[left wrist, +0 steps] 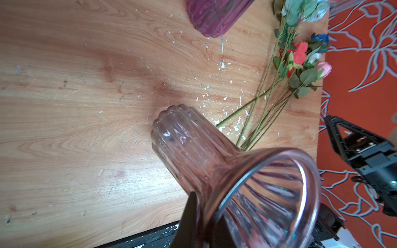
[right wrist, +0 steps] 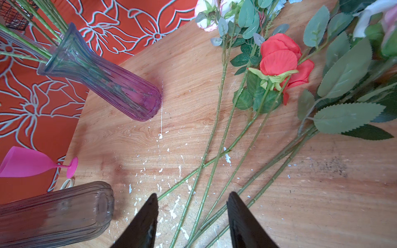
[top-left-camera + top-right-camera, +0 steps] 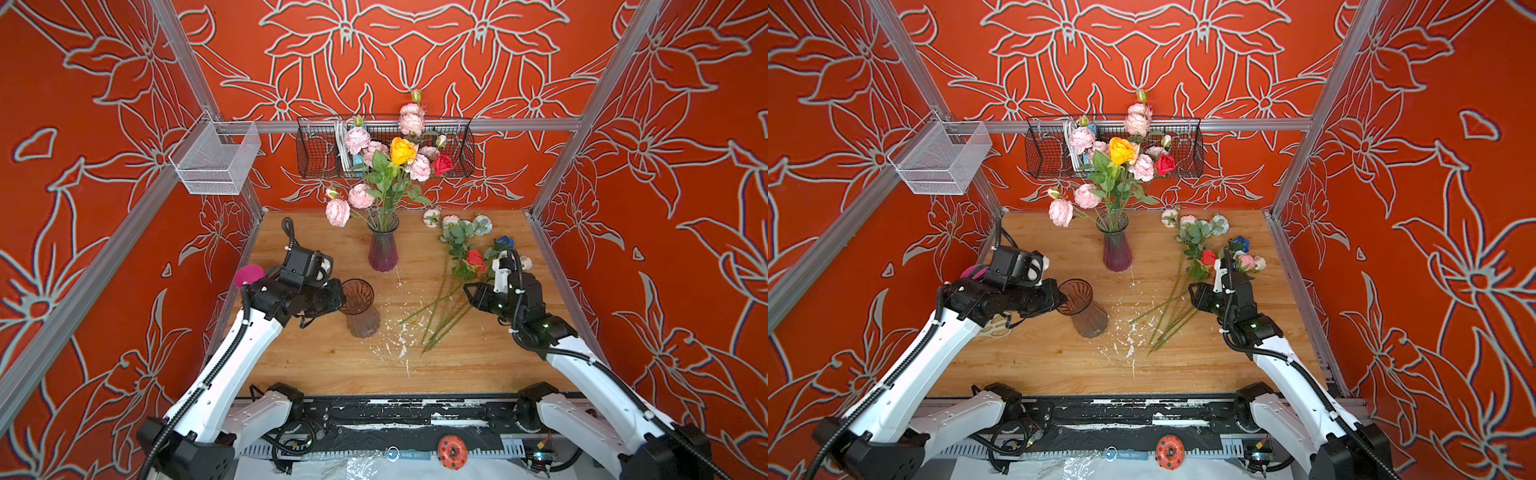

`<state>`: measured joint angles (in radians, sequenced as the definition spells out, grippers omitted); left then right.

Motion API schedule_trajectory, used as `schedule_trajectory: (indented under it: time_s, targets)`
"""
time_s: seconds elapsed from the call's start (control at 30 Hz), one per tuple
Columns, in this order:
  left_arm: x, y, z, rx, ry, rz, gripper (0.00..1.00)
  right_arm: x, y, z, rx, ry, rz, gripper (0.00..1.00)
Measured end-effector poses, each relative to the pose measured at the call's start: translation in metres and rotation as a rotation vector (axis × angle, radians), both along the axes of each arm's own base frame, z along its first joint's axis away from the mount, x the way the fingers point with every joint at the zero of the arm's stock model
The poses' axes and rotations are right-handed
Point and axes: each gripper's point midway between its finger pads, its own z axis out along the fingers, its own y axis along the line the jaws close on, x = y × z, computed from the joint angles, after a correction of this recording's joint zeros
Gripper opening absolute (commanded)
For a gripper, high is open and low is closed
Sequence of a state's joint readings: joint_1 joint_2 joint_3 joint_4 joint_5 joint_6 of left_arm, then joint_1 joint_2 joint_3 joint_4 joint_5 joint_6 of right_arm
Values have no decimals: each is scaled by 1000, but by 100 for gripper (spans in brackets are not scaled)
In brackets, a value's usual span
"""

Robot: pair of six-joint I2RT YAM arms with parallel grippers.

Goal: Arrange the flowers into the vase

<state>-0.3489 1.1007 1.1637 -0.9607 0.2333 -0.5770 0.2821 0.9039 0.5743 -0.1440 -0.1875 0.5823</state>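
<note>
The left end effector (image 3: 341, 296) is clamped on the rim of the ribbed smoky glass vase (image 3: 362, 320); right of that vase, the right end effector (image 2: 191, 198) is held low, jaws parted.

A purple vase (image 3: 1117, 251) of flowers (image 3: 1121, 166) stands near the far edge of the table (image 3: 1038, 365). The left gripper (image 3: 1060, 297) pinches the rim of an empty vase (image 3: 1088, 320); the right gripper (image 3: 1192, 293) hangs over loose stems (image 3: 1163, 328).

Black wire basket (image 3: 316, 158) on back rail; white mesh basket (image 3: 208, 170) on left rail. Pink goblet (image 2: 32, 161) by wooden surface (image 3: 332, 365) left edge; white flecks (image 2: 160, 135) scattered mid-surface.
</note>
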Motion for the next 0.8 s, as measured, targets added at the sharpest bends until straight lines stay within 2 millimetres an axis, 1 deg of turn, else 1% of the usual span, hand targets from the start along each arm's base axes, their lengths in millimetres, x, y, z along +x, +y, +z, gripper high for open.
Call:
schedule_trajectory:
  time_s: [0.07, 0.13, 0.2, 0.27, 0.33, 0.4, 0.47, 0.5, 0.57, 0.63, 0.67, 0.73, 0.8]
  targets:
    - [8, -11, -2, 31, 12, -30, 0, 1, 0, -4, -3, 13, -6, 53]
    - [19, -23, -1, 54, 7, -59, 0, 3, 0, -13, -5, 46, -10, 52]
    - [29, -31, 0, 58, -11, -80, 0, 9, 4, -27, 4, 111, -13, 51]
    - [35, -35, 1, 61, -29, -89, 0, 18, 13, -38, 36, 165, -11, 47]
    - [39, -36, 3, 67, -38, -96, 0, 29, 23, -48, 73, 203, -9, 40]
    - [42, -37, 5, 73, -45, -106, 0, 41, 41, -58, 98, 246, 9, 19]
    - [45, -39, 5, 75, -51, -116, 0, 54, 65, -64, 106, 277, 45, 3]
    - [46, -40, 6, 76, -52, -120, 0, 61, 77, -66, 106, 284, 61, 0]
    - [49, -42, 6, 79, -53, -134, 0, 77, 109, -71, 103, 302, 107, 0]
    - [53, -44, 6, 83, -55, -145, 0, 86, 130, -79, 88, 309, 138, 0]
    - [55, -45, 7, 87, -59, -153, 0, 87, 138, -85, 76, 312, 145, 0]
    - [59, -47, 8, 96, -65, -165, 0, 81, 145, -99, 38, 330, 149, 0]
    - [61, -48, 8, 103, -70, -177, 0, 73, 146, -113, -9, 354, 149, 0]
